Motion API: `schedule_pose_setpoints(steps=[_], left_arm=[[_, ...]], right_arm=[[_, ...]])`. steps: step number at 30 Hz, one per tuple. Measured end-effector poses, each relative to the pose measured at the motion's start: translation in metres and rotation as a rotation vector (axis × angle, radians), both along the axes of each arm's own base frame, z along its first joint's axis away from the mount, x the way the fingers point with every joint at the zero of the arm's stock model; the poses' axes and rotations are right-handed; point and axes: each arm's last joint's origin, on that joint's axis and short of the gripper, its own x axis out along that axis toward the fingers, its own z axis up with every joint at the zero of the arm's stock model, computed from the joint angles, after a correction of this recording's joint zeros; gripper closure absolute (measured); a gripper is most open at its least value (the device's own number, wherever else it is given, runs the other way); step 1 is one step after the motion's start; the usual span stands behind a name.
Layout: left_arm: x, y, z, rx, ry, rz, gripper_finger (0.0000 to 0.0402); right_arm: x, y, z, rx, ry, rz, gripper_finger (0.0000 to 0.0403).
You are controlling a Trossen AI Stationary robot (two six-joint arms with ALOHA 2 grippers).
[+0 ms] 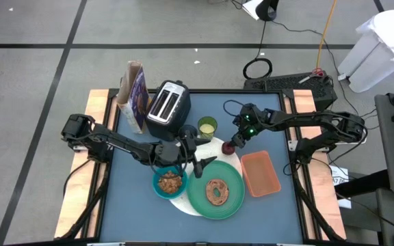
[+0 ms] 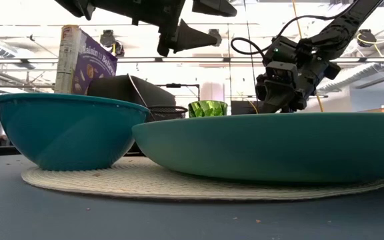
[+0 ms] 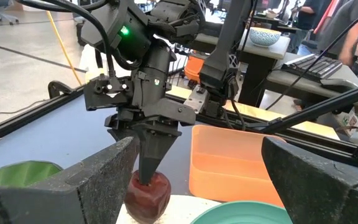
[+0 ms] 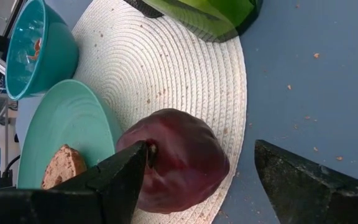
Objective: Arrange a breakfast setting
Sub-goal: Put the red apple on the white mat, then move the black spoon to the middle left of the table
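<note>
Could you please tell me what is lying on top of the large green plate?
On the large green plate lies one round brown baked item with a hole in its middle, like a bagel. The plate's underside and the mat under it are covered, so what lies beneath cannot be seen.

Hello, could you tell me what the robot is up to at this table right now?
It is laying out breakfast. The right gripper is down at the red fruit on the edge of the white woven mat, fingers apart, one at its stem. The left gripper hovers open above the mat, between the teal bowl and the green plate, which holds a bagel.
</note>
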Motion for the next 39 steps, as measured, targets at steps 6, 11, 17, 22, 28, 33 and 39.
schedule_pose_setpoints(steps=[6, 11, 17, 22, 28, 33, 39], left_arm=[[0.000, 0.000, 0.000, 0.000, 0.000, 0.000, 0.0048], [0.000, 0.000, 0.000, 0.000, 0.000, 0.000, 0.0048], [0.000, 0.000, 0.000, -0.001, 0.000, 0.000, 0.0048], [0.000, 0.000, 0.000, -0.001, 0.000, 0.000, 0.0048], [0.000, 0.000, 0.000, -0.002, 0.000, 0.000, 0.0048], [0.000, 0.000, 0.000, -0.003, 0.000, 0.000, 0.0048], [0.000, 0.000, 0.000, -0.003, 0.000, 0.000, 0.0048]], right_arm=[[0.000, 0.000, 0.000, 0.000, -0.001, 0.000, 0.0112], [0.000, 0.000, 0.000, 0.004, -0.001, -0.001, 0.0112], [0.000, 0.000, 0.000, 0.004, -0.001, 0.000, 0.0112], [0.000, 0.000, 0.000, 0.004, -0.001, 0.000, 0.0112], [-0.001, 0.000, 0.004, -0.006, -0.017, 0.001, 0.0112], [-0.006, -0.004, 0.017, -0.036, -0.071, -0.023, 0.0112], [-0.016, -0.007, 0.037, -0.081, -0.154, -0.060, 0.0112]])
